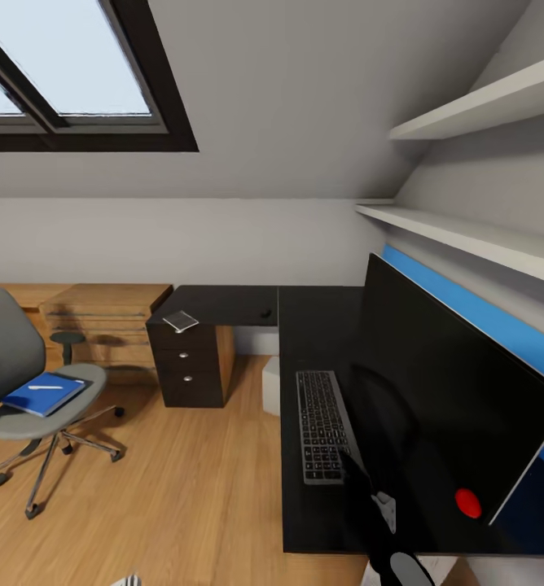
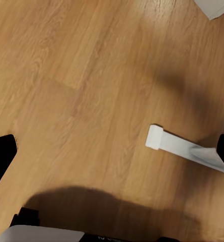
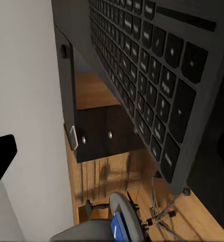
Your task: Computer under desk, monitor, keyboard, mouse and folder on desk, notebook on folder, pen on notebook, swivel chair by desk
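**Desk partly set; notebook on chair seat**

The keyboard (image 1: pixel 321 426) is seen lying flat on the black desk (image 1: pixel 304 325), lower centre of the head view, just left of the monitor (image 1: pixel 459 407). Its long axis is directed from the frame's lower edge up toward the back wall, parallel to the screen. The monitor is stood upright at the right, with a red object on the desk in front of its lower corner.

On the seat of the swivel chair (image 1: pixel 28 382), at left centre, the blue notebook (image 1: pixel 44 394) is carried, with the pen (image 1: pixel 44 387) laid on its cover. A small flat grey object (image 1: pixel 180 320) is noted on the desk's drawer end, and a small dark item (image 1: pixel 265 313) nearby; neither can be identified.

The right gripper (image 1: pixel 383 509) is seen low beside the keyboard; whether it is open or closed cannot be told. The left gripper's state likewise cannot be told; wooden floor (image 2: pixel 81 91) is recorded in its wrist view.
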`<state>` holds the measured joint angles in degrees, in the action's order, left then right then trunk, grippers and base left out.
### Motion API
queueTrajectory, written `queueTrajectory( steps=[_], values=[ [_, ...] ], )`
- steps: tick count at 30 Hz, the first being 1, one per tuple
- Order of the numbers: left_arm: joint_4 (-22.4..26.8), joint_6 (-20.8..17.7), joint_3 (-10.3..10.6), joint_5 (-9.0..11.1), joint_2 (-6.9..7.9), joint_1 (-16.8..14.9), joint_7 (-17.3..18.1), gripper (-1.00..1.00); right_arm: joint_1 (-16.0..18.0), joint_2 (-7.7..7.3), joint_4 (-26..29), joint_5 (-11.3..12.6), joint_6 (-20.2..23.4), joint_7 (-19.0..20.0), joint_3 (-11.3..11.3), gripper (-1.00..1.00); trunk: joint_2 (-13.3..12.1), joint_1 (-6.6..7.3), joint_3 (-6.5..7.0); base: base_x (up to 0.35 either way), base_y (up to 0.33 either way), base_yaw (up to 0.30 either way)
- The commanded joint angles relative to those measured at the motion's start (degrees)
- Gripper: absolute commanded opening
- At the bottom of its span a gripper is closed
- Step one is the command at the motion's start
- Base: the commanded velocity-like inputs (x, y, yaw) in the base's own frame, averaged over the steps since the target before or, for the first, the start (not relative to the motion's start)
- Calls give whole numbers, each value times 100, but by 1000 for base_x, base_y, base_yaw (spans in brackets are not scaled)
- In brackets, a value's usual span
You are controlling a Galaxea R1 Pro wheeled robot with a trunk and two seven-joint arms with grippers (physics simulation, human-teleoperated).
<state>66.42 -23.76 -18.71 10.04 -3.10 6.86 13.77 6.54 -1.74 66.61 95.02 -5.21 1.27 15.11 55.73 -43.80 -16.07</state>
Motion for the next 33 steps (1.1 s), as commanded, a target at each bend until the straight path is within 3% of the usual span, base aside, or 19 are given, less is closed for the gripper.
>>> queueTrajectory(
  steps=[1,21,25,27,29,31,32,33],
  values=[
    [11,-49,-19,42,-7,-1,17,100,5,-6,1,60,-50,13,27,100,5,3,-6,-323,0,0],
    [-27,-49,-12,38,-7,-1,-4,100,6,16,-229,54,-62,21,52,100,5,3,-6,-336,0,0],
    [-51,-49,-10,35,-7,-2,-6,100,6,24,-328,-73,-154,25,77,100,5,3,-6,-337,0,0],
    [-55,-49,-9,34,-7,-1,-6,100,6,34,-498,-314,-295,28,93,100,5,3,-6,-337,0,0],
    [-57,-49,-8,34,-3,-1,-7,100,6,93,-805,-865,-614,50,123,100,5,3,-6,-335,0,0],
    [-58,-49,-7,34,-1,-2,-7,100,5,147,-933,-1207,-839,59,131,100,5,3,-6,-307,0,0],
    [-58,-46,-8,33,0,-2,-10,100,5,216,-1057,-1561,-1099,65,131,100,5,3,-6,-199,0,0],
    [-59,-45,-9,33,0,-1,-11,100,5,252,-1133,-1730,-1235,67,132,100,5,3,-6,-159,0,0]
  ],
)
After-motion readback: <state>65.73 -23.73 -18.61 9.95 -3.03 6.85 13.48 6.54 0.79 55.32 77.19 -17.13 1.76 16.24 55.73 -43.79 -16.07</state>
